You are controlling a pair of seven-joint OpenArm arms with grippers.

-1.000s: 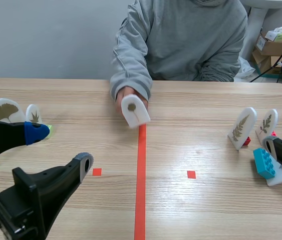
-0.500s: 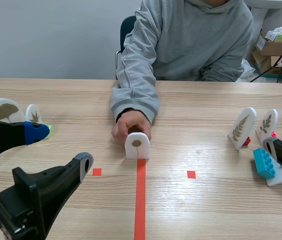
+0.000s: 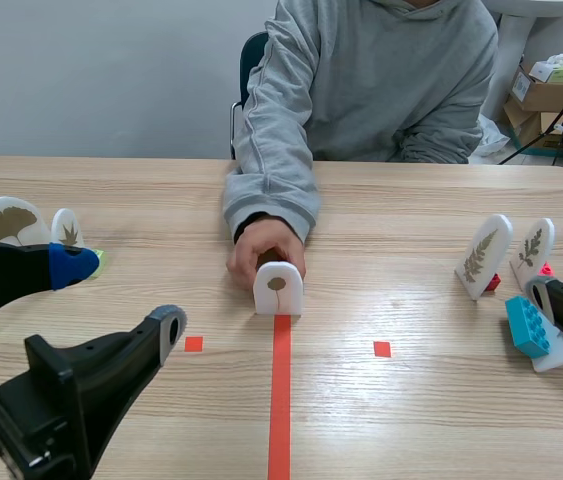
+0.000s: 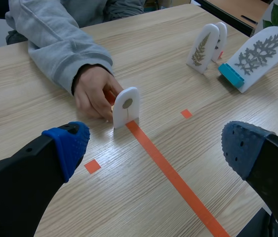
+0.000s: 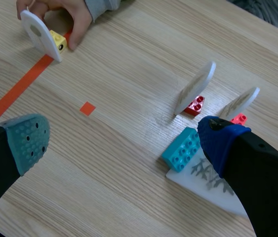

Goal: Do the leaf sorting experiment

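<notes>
no readable text, labels or numbers.

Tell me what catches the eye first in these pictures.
A person's hand holds a white arched plastic card with a round brown leaf upright partway along the orange-red tape line on the wooden table. Over at its right, two white fern-leaf cards stand on red bricks, beside a third card, tilted, with a teal toy brick at its base.

Your two matte black arms (image 3: 61,395) end in thick, blocky fingers (image 4: 15,180). Your left gripper (image 4: 157,147) carries blue dotted pads (image 4: 72,144); your right gripper (image 5: 124,139) has one grey-green dotted pad (image 5: 27,140) and one blue. The person facing you wears a loose grey sweatshirt (image 3: 371,80) with a banded cuff.
</notes>
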